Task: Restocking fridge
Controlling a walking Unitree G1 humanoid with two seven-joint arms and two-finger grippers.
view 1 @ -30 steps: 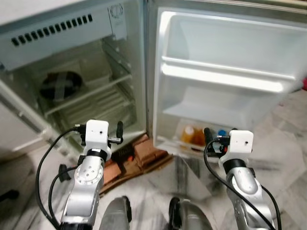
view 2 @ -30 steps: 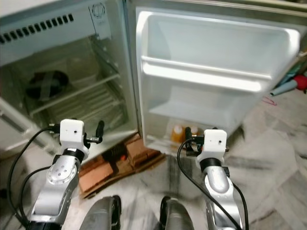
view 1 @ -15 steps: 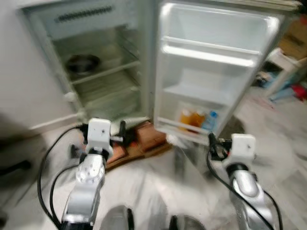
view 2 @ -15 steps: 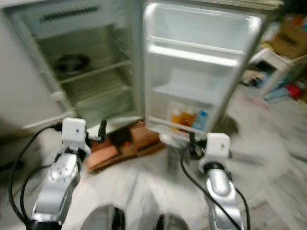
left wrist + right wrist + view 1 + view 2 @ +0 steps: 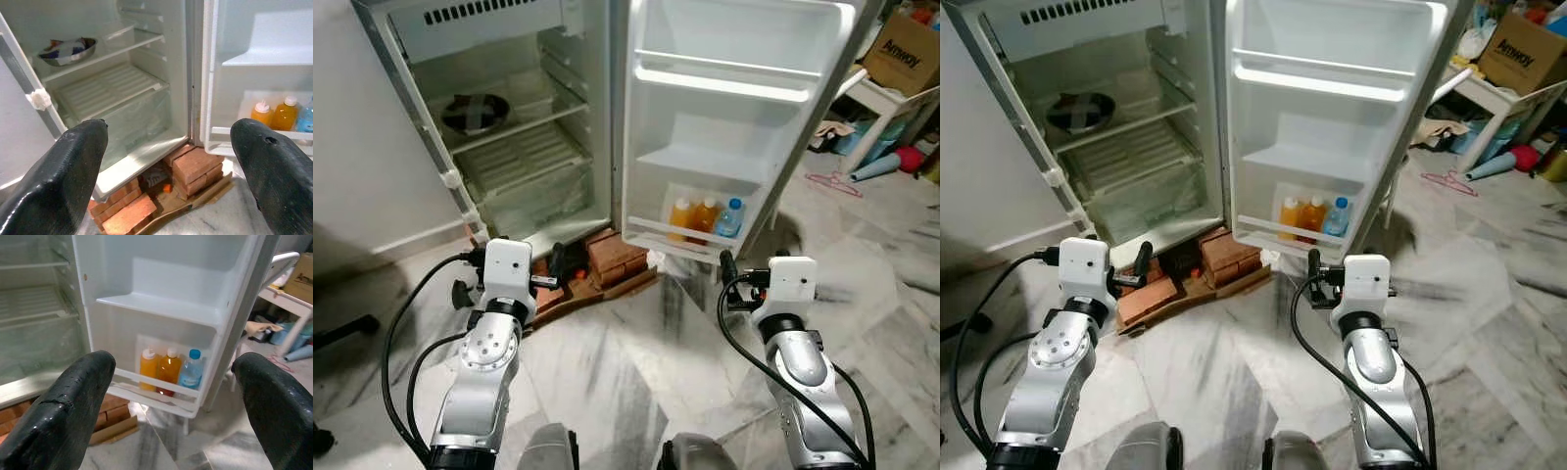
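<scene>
The fridge stands open ahead of me, its door swung out to the right. Two orange bottles and a clear bottle with a blue cap stand upright in the lowest door shelf. A metal bowl sits on the upper clear shelf inside. My left gripper is open and empty, held low and facing the fridge body. My right gripper is also open and empty, facing the lower door shelf from some distance.
Red bricks on flattened cardboard prop up the fridge base. To the right are a white table, a cardboard box and a hanger on the marble floor. A white wall runs along the left.
The camera has drawn back from the fridge, so it looks smaller and the room on the right has come into view. Both grippers stay open and empty.
</scene>
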